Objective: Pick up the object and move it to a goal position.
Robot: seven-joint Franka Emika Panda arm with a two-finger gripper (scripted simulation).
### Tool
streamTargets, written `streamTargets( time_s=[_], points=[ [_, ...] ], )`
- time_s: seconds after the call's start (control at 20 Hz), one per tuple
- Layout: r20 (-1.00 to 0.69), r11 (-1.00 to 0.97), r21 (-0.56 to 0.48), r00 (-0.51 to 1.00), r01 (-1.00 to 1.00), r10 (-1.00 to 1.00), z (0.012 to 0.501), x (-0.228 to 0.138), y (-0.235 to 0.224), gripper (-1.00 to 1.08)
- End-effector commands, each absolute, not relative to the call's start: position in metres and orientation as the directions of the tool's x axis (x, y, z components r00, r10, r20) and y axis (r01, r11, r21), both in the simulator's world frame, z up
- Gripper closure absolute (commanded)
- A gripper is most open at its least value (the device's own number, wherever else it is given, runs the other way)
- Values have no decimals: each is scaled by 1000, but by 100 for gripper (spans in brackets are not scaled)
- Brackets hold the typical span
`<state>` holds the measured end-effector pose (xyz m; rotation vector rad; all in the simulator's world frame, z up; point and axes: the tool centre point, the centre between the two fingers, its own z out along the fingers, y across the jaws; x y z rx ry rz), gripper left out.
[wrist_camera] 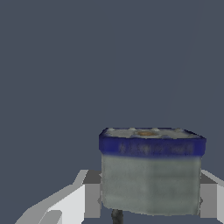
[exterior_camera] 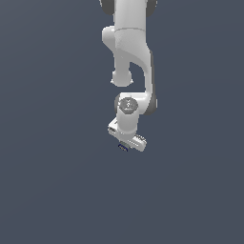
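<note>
The object (wrist_camera: 151, 175) is a small grey tub with a blue rim and a pale lid, filling the lower part of the wrist view. My gripper (wrist_camera: 151, 199) is shut on it, with one grey finger pad (wrist_camera: 92, 194) against one side and the other pad (wrist_camera: 209, 199) against the opposite side. In the exterior view the object (exterior_camera: 123, 147) is only a tiny dark blue speck. It peeks out under the white hand of the gripper (exterior_camera: 126, 144), which points down from the arm at the picture's middle.
A plain, uniform dark grey-blue surface fills both views around the white arm (exterior_camera: 131, 52). No other objects, containers or edges show.
</note>
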<state>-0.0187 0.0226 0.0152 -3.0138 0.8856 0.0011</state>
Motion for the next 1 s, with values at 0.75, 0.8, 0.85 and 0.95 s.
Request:
streamTargets(
  time_s=[0.75,0.8,0.85,0.95],
  points=[
    [0,-841,0,841,-541,-541,39,64,10,108],
    [0,-841,0,841,-541,-541,41,69,9,108],
    [0,-841,0,841,-541,-541,42,75,8,108],
    [0,-841,0,841,-541,-541,45,85,7,108]
  ],
)
